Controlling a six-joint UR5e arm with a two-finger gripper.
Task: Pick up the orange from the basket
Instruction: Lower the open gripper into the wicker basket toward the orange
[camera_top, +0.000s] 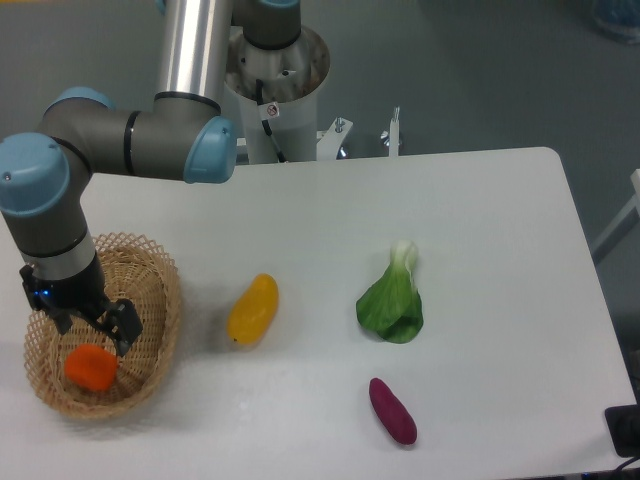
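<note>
One orange (91, 367) sits in the basket (160, 330) at the table's (480, 260) left edge; gripper (88, 322) fingers apart above, offset, risking snagging the wicker if lowered.

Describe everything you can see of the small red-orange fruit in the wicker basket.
The small, roundish, bright red-orange fruit looks smooth and whole. It lies inside the oval tan woven wicker basket, toward its lower left part, resting on the basket floor. The robot's dark two-finger gripper hangs open above it; the left finger does not touch the fruit, but whether the right one does cannot be told. Nothing else lies in the basket with it.
</note>
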